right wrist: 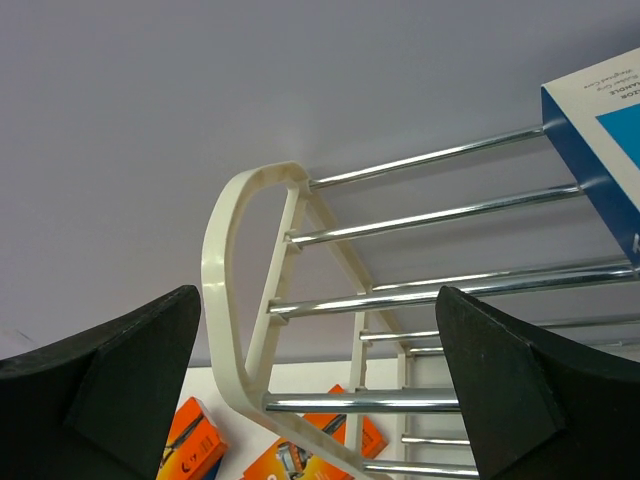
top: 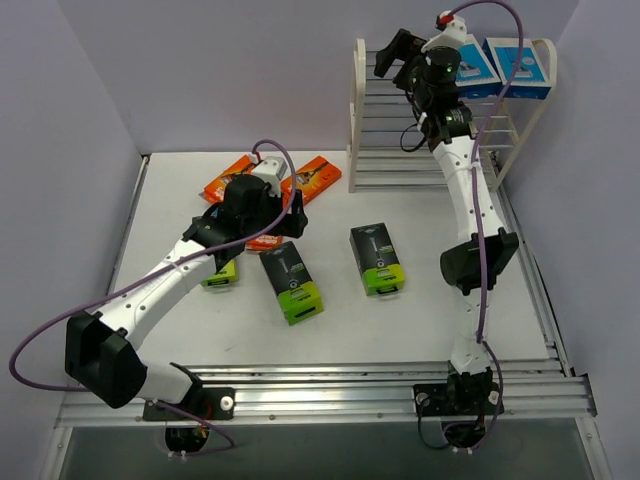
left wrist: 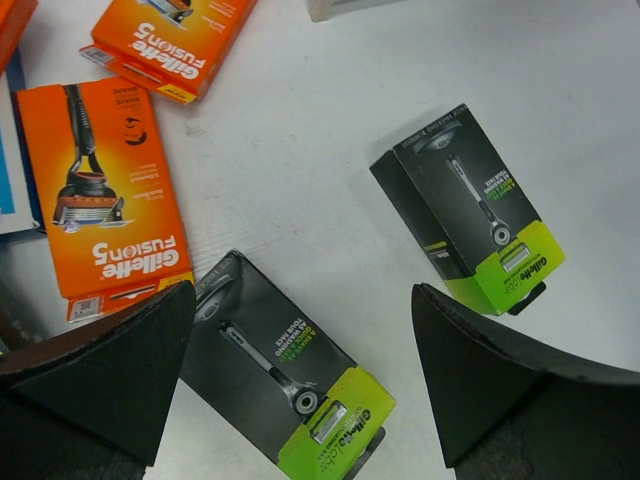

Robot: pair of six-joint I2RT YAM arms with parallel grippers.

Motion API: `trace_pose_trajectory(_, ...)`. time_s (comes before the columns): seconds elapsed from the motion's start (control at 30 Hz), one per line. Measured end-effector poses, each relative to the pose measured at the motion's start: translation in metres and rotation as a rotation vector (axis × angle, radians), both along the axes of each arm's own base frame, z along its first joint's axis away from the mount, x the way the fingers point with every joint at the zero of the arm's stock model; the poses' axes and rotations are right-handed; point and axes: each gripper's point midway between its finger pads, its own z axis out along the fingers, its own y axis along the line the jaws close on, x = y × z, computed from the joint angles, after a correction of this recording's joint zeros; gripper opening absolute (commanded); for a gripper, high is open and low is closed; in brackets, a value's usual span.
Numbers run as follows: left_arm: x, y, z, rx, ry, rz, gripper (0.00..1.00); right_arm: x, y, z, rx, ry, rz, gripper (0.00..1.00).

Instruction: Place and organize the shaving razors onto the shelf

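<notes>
Two of the shaving razors are sitting shelved. The job is looking barely begun, with most of the stock waiting below.

1. Shelf (top: pixel 358 110): cream frame and silvery rods, standing at the far right of the surface (top: pixel 420 330). Its top tier is holding the first blue pack (top: pixel 476 66) and the second blue pack (top: pixel 526 68) side by side at the right end. The lower tiers are showing no packs, as far as the overhead view reaches.

2. Right claw (top: pixel 395 55): hovering at the top tier's left end, jaws standing wide apart and gripping nothing.

3. Left claw (left wrist: pixel 303 300): hanging above the surface, jaws spread wide and empty. Its wrist view is framing the middle black pack (top: pixel 292 282) between its fingers.

4. Loose stock, lying flat on the surface:
   - The right black pack (top: pixel 377 258) and the left black pack (top: pixel 222 272) are flanking the middle one.
   - The left orange pack (top: pixel 225 182) and the right orange pack (top: pixel 318 175) are lying near the shelf's foot.
   - The third orange pack (left wrist: pixel 100 190) is lying partly under the left arm.
   - A blue-edged pack (left wrist: pixel 5 190) is peeking in beside it, probably the last blue one.

Seven placements are apparently remaining.
</notes>
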Motion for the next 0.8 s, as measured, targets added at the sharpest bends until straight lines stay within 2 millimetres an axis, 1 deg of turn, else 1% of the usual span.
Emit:
trace_pose_trajectory(0.13,-0.011,-0.016,0.000,0.021,-0.012,-0.044,0.97,0.009,0.004,-0.006,0.020,-0.008,-0.025,1.00)
trace_pose_trajectory(0.27,-0.011,-0.016,-0.001,0.040,-0.022,-0.036,0.96,0.014,0.007,-0.007,0.032,-0.024,-0.052,1.00)
trace_pose_trajectory(0.37,-0.011,-0.015,-0.001,0.052,-0.027,-0.029,0.96,0.015,0.003,-0.002,0.039,-0.046,-0.076,1.00)
trace_pose_trajectory(0.53,-0.015,-0.019,-0.003,0.063,-0.024,-0.039,0.96,0.016,-0.004,0.016,0.056,-0.106,-0.098,1.00)
trace_pose_trajectory(0.63,-0.018,-0.022,-0.004,0.067,-0.021,-0.046,0.96,0.021,-0.010,0.020,0.064,-0.135,-0.108,1.00)
trace_pose_trajectory(0.7,-0.019,-0.024,-0.006,0.071,-0.019,-0.050,0.96,0.027,-0.013,0.016,0.066,-0.143,-0.115,1.00)
trace_pose_trajectory(0.8,-0.020,-0.026,-0.009,0.081,-0.015,-0.054,0.95,0.037,-0.018,0.003,0.064,-0.131,-0.126,1.00)
